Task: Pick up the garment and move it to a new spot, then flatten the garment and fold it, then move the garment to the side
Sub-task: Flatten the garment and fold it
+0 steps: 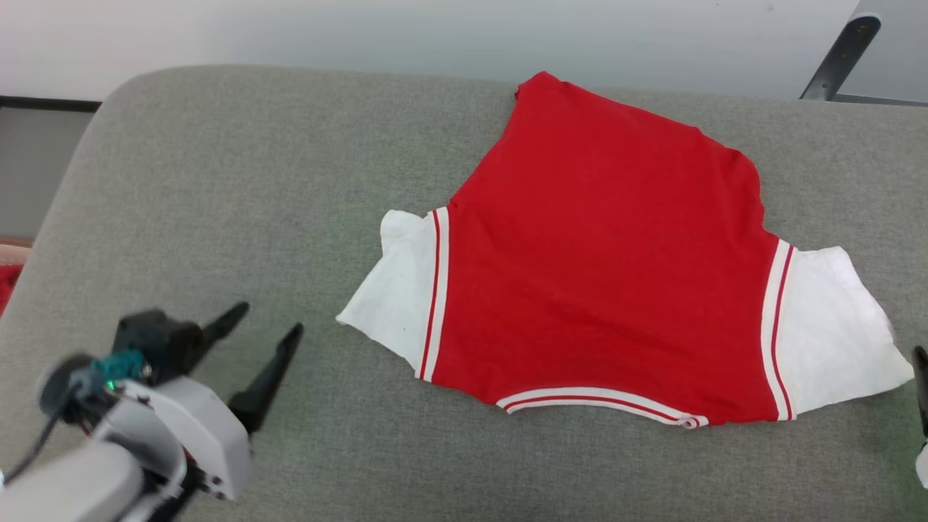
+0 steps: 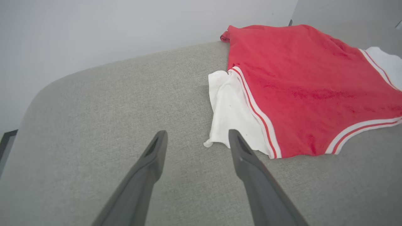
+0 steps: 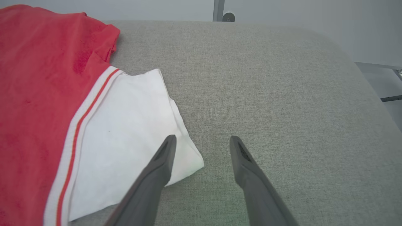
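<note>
Nearest the robot, the left gripper (image 1: 270, 319) hangs over bare grey upholstered surface (image 1: 217, 181) at the lower left of the head view. Its two dark fingers are spread wide with nothing between them, and their tips are short of the cloth. In the right wrist view the right gripper (image 3: 203, 138) also has its fingers parted and holds nothing. One finger (image 3: 157, 175) lies across the corner of the white right sleeve (image 3: 125, 131) in that view, but contact cannot be judged; the other is over bare surface. The garment (image 1: 602, 254) lies spread flat on the right half of the surface, with a striped trim band (image 1: 594, 397) curving along its near edge. The white left sleeve (image 1: 391, 290) points toward the left gripper, close to it in the head view. The red body narrows toward the far edge of the surface. Beyond it are a pale wall (image 1: 362, 29) and a dark slanted strut (image 1: 841, 58) at the upper right.
</note>
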Robot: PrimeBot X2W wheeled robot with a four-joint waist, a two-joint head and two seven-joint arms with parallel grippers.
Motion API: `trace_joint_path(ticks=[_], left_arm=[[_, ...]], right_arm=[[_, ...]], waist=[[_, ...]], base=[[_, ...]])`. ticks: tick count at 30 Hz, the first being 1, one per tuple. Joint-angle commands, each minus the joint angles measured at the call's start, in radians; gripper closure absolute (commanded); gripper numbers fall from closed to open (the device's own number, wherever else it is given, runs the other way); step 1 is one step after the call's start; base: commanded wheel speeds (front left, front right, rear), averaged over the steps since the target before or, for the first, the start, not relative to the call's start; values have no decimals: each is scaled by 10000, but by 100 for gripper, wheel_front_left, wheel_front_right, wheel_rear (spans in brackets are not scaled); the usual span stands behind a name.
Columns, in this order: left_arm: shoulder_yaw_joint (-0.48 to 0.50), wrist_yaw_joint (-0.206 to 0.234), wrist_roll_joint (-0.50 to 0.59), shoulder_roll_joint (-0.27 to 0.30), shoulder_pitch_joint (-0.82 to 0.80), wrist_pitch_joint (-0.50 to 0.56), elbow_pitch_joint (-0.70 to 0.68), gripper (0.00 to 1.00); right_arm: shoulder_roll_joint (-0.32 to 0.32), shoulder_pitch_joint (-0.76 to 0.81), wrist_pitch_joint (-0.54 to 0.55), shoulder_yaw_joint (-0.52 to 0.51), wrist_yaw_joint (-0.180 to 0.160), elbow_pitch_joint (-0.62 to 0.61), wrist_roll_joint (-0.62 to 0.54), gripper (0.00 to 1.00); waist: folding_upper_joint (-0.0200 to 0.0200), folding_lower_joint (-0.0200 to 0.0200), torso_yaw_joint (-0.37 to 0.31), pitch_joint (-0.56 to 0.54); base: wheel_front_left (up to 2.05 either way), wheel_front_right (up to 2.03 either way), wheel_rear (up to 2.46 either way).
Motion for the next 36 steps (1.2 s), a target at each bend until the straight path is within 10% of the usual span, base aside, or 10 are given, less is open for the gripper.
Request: trace_joint_path(ticks=[1, 7, 13, 23, 36], left_arm=[[-55, -163, 186, 209, -334, 288, -83, 0], [-937, -2246, 1642, 926, -1999, 2679, -439, 0], [-1857, -4146, 2930, 291, -3617, 4628, 94, 0], [-2473, -4309, 3643, -209, -3283, 6199, 532, 0], [-2528, -4311, 4151, -384, -3165, 5705, 1854, 0]], right_arm=[[93, -104, -122, -177, -7, -38, -170, 0], [515, -165, -522, -248, -7, -455, -257, 0], [659, -183, -546, 670, -7, -1318, 443, 0], [578, -234, -317, 2170, -7, -2517, 1066, 0], [584, -38, -322, 2156, -7, -2742, 1216, 0]], waist=[[0, 0, -5, -21], [0, 0, -161, 25], [0, 0, -697, 172], [0, 0, -1961, 712], [0, 0, -2192, 1040]], base=[[0, 0, 0], [0, 0, 0], [0, 0, 0], [0, 0, 0], [0, 0, 0]])
